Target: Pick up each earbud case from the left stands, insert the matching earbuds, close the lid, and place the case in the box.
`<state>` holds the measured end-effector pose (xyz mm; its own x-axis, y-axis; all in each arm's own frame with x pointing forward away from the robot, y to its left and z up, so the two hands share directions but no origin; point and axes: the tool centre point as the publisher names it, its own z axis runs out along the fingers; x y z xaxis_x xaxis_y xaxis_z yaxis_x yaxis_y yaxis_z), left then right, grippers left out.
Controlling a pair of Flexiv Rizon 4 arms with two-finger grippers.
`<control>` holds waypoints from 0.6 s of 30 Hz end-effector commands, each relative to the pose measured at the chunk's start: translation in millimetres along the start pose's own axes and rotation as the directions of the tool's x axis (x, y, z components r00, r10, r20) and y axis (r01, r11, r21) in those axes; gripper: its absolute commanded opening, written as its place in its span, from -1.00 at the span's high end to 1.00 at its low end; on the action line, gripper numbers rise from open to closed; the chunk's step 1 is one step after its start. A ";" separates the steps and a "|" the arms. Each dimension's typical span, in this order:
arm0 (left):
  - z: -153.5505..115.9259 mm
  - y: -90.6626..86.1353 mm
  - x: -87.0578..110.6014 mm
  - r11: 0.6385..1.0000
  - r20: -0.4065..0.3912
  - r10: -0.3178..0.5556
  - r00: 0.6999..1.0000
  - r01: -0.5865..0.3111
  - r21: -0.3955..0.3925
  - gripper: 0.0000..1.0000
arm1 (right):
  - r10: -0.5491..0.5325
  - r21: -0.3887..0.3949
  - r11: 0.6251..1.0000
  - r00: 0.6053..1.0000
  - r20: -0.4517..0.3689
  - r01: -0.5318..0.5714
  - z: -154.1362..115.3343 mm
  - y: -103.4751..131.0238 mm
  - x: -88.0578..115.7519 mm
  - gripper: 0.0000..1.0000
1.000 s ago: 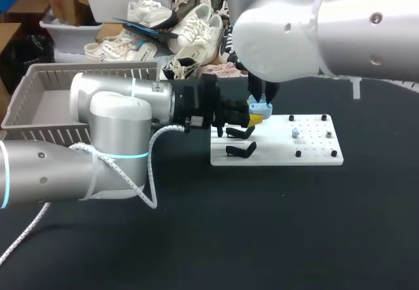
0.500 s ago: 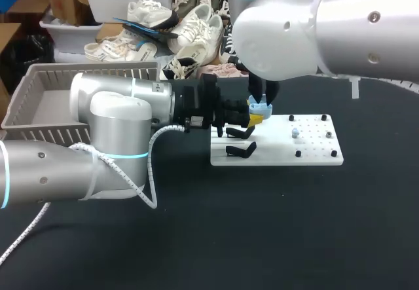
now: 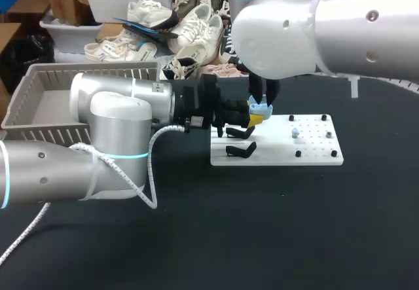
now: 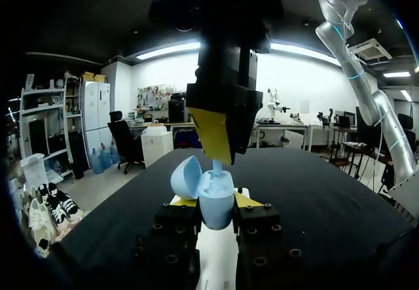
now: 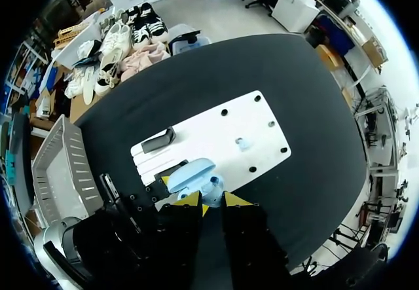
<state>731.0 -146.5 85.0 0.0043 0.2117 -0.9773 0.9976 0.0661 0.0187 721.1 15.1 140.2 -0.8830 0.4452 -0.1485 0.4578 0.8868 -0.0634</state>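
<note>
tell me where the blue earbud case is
In the head view, the earbud case is mid-table in the left claw, lid open, over the left end of the white board, with the right claw directly above it.

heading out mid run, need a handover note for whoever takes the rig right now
Left gripper: jaws shut on the earbud case, lid open, held over the stand end of the white board.
Right gripper: directly above the case, jaws apparently shut on an earbud whose lower end is at the case's opening.
Other earbud: lying on the board among the pegs.
Black stands: both empty.
Basket: beside the left arm, no case in the part that shows.
Done: case lifted, lid open.
Left: seat this earbud, fetch the other, close the lid, put the case in the basket.
</note>
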 end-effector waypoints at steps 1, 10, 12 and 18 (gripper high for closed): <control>-0.6 -0.4 0.2 1.000 0.002 0.001 1.000 -0.001 -0.003 1.00 | 0.001 0.003 1.000 1.000 0.000 -0.001 -1.2 0.9 -0.6 1.00; -0.6 -0.4 0.2 1.000 0.002 0.001 1.000 -0.001 -0.003 1.00 | -0.009 0.006 1.000 1.000 0.014 0.009 -6.3 5.1 -4.3 1.00; -0.6 -0.4 0.2 1.000 0.002 0.001 1.000 -0.001 -0.003 1.00 | -0.011 0.004 1.000 1.000 0.014 0.011 -6.6 6.5 -4.8 1.00; -0.6 -0.4 0.2 1.000 0.002 0.001 1.000 -0.001 -0.003 1.00 | -0.017 0.002 1.000 1.000 0.007 0.017 -4.9 9.4 -5.0 1.00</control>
<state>731.2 -146.2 85.3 0.0044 0.2116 -0.9774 0.9976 0.0665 0.0189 726.9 20.1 145.4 -0.8898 0.4280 -0.1585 0.4416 0.8951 -0.0619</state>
